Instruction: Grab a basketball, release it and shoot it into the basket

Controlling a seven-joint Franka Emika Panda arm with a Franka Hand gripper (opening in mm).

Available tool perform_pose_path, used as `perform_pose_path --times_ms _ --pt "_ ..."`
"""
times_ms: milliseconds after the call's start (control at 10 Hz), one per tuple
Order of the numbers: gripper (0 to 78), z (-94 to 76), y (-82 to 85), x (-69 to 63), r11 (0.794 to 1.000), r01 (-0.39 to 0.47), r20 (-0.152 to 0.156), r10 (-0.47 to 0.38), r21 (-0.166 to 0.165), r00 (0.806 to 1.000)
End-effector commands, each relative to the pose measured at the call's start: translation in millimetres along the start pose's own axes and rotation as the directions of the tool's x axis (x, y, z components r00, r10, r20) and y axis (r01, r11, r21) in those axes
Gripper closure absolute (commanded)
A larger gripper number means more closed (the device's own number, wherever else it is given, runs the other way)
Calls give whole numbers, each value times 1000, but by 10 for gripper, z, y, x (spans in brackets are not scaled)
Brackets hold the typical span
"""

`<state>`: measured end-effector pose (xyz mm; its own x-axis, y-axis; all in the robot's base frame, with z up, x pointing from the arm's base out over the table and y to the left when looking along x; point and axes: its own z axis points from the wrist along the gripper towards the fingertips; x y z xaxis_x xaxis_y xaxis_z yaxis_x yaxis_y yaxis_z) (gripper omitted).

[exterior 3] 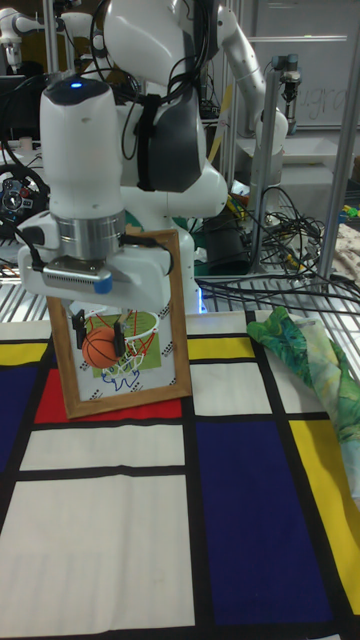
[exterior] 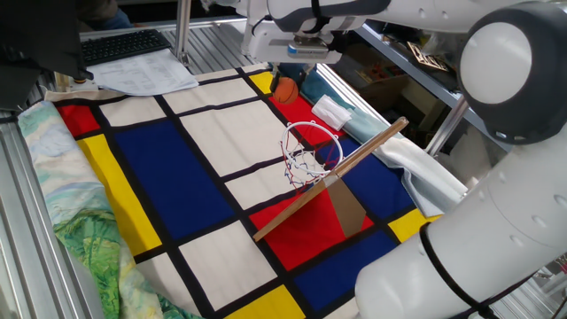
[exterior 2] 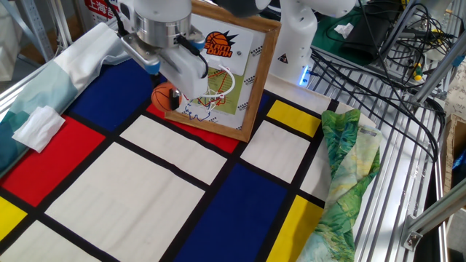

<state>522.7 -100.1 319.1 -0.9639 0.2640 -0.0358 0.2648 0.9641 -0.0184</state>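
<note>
Orange basketball [exterior 3: 100, 349] sits clamped between the gripper [exterior 3: 99, 337] fingers, half-masking the basket [exterior 3: 143, 325] (its net mostly visible beside them).

Basketball [exterior 3: 99, 347] between gripper [exterior 3: 99, 340] fingers; basket [exterior 3: 142, 325] just behind

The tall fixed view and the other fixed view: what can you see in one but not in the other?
Only the tall view shows the blue light on the arm and the ball between the gripper fingers from the front. Only the other fixed view shows the white tissue on the cloth and the "Slam Dunk" logo. Both show the ball, the hoop on its framed board, and the green cloth.
</note>
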Motion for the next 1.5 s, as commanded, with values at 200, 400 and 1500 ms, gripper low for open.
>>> perform_pose_path --times_ms 200,400,1500 --pt "762 -20 0 -10 997 80 22 -80 -2 997" --pt "762 -20 0 -10 996 94 15 -94 1 995" --pt "762 -208 -291 986 994 106 2 -106 -3 994"
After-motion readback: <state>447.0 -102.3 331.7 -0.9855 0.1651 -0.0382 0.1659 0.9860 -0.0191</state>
